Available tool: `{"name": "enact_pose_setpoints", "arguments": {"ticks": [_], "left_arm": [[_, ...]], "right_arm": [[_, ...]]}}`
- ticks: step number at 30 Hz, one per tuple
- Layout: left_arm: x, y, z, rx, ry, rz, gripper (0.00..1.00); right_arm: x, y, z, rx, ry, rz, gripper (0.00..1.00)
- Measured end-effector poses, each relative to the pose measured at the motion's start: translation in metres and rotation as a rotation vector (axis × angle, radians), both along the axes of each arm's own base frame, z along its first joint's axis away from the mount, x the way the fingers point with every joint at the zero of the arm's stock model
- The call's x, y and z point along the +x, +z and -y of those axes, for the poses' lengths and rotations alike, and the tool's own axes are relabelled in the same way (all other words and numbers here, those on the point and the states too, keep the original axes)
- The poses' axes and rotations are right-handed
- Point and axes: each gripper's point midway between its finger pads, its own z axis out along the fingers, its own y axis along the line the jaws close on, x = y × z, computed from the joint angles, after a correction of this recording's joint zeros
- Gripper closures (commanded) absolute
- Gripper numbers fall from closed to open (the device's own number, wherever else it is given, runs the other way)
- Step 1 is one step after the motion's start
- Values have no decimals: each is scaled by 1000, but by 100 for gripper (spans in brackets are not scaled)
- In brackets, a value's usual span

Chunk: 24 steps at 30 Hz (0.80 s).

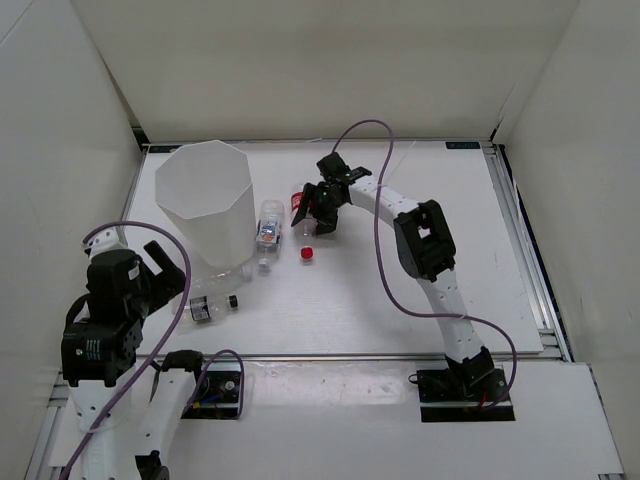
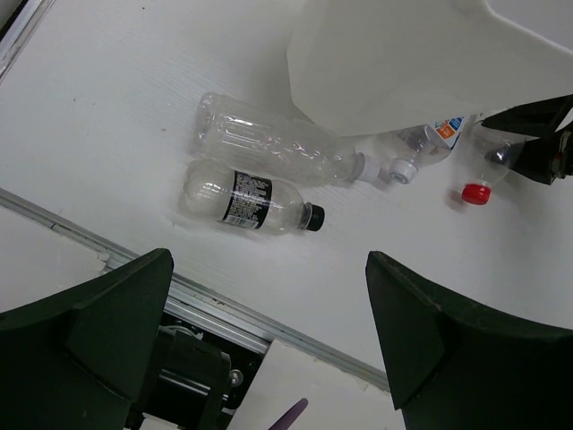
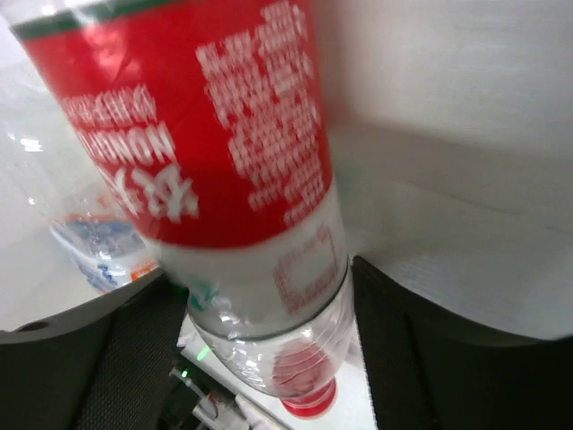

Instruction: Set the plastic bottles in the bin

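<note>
Found jaws of right gripper (image 1: 318,212) closing around red-label bottle (image 3: 228,134), arm stretched far, right of bin (image 1: 220,230); found left gripper (image 2: 269,260) released, poised near-left by black-cap bottle (image 2: 246,202).

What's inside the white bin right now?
From above, only the white inner walls of the bin show; nothing is seen in it. Its near wall hides part of the bottom.

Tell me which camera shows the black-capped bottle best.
Left wrist: the black-capped bottle lies on its side in plain sight, cap and label clear. Top external shows it tiny near the base of the bin. Right wrist misses it, filled by the red-labelled bottle.
</note>
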Motion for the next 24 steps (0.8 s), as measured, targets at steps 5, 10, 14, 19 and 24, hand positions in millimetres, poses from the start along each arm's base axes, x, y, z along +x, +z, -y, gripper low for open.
{"name": "enact_pose_setpoints", "arguments": {"ticks": [5, 10, 14, 19, 24], "left_arm": [[0, 1, -1, -8, 14, 5, 0], [-3, 10, -3, -12, 41, 55, 0], [-9, 25, -3, -16, 41, 146, 0], [-13, 33, -1, -20, 23, 193, 0], [-14, 27, 6, -32, -18, 153, 0]], "right_arm": [[-16, 3, 11, 2, 20, -10, 41], [-40, 52, 28, 12, 32, 18, 47], [-40, 167, 19, 160, 50, 247, 52], [-51, 349, -29, 428, 144, 684, 53], [-89, 430, -76, 582, 203, 963, 49]]}}
